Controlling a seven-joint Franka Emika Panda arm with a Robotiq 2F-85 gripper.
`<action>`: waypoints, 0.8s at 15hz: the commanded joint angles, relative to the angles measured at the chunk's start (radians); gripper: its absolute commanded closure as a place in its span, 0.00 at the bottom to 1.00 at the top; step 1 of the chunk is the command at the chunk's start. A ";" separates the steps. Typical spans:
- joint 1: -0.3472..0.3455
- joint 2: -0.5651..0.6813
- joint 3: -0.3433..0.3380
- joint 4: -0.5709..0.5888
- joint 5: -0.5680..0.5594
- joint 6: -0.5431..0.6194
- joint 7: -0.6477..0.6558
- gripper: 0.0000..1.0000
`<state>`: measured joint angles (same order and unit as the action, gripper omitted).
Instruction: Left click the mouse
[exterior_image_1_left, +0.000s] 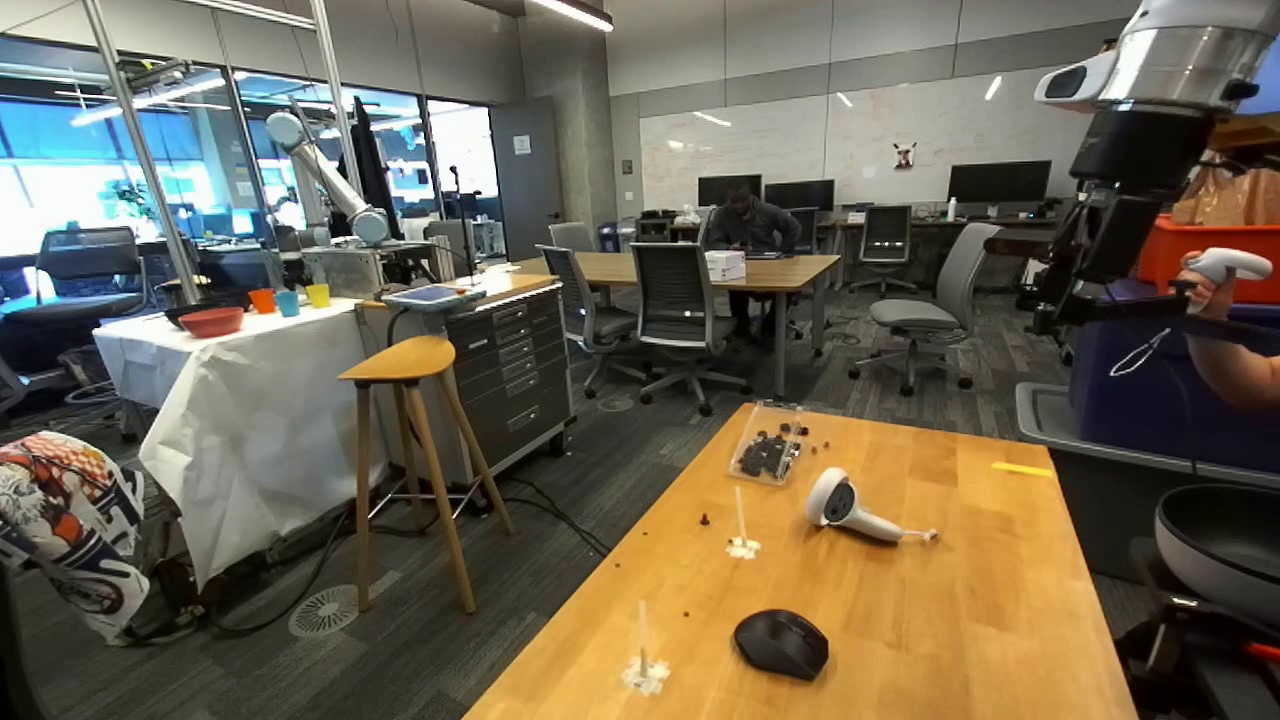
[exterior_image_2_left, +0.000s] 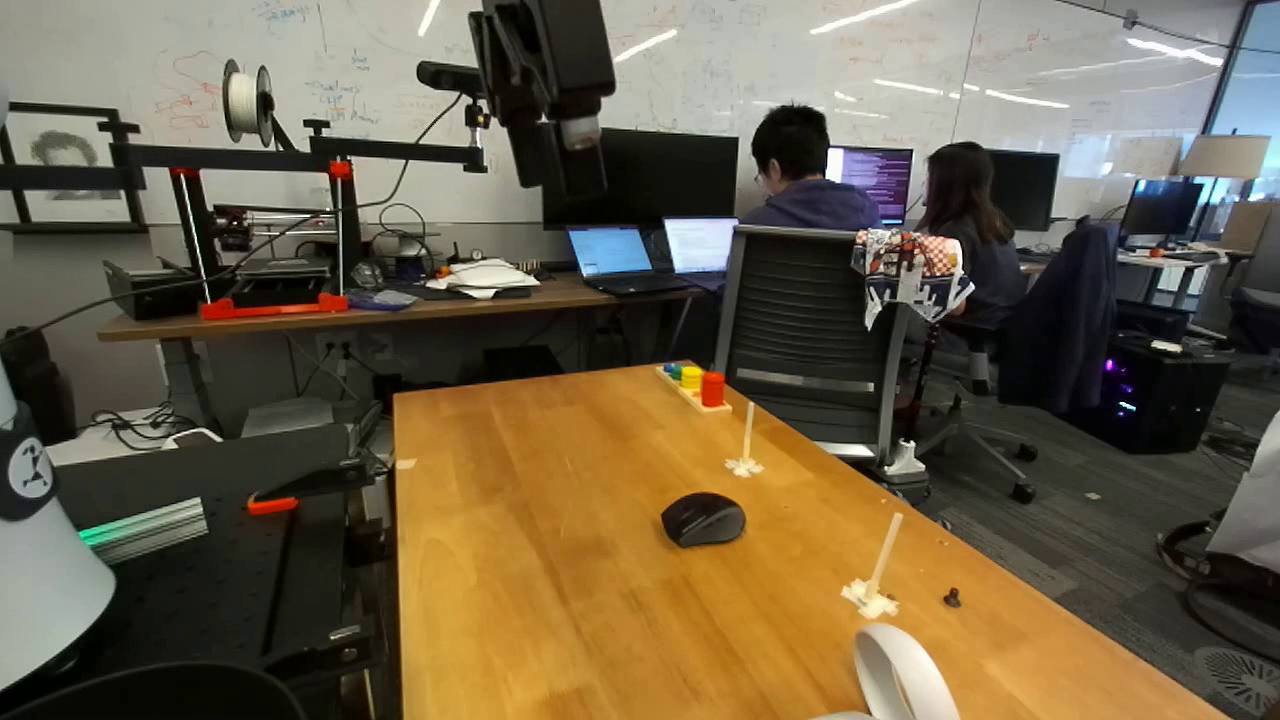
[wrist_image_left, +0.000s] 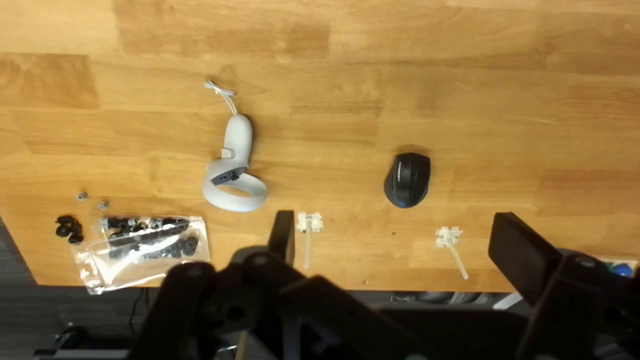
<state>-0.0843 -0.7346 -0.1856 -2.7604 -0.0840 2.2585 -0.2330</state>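
Above the bench (exterior_image_1_left: 930, 610) the jaws hang spread wide, well clear of it and gripping nothing. The mouse (wrist_image_left: 407, 181) sits inward from the long edge that bears two taped sticks (wrist_image_left: 307, 245), untouched. The click, I judge, has yet to start: lining up, coming down, pressing and lifting off all remain.

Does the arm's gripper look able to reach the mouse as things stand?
Probably yes: the gripper hangs high and open, and nothing covers the mouse on the table. The thin sticks stand apart from it, though a descent should avoid them.
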 joint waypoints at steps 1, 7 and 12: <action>0.018 0.061 0.024 0.001 0.009 0.148 0.021 0.00; 0.053 0.296 0.078 0.020 0.016 0.402 0.076 0.00; 0.061 0.529 0.135 0.062 0.001 0.578 0.128 0.42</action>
<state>-0.0257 -0.3471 -0.0817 -2.7527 -0.0832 2.7401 -0.1446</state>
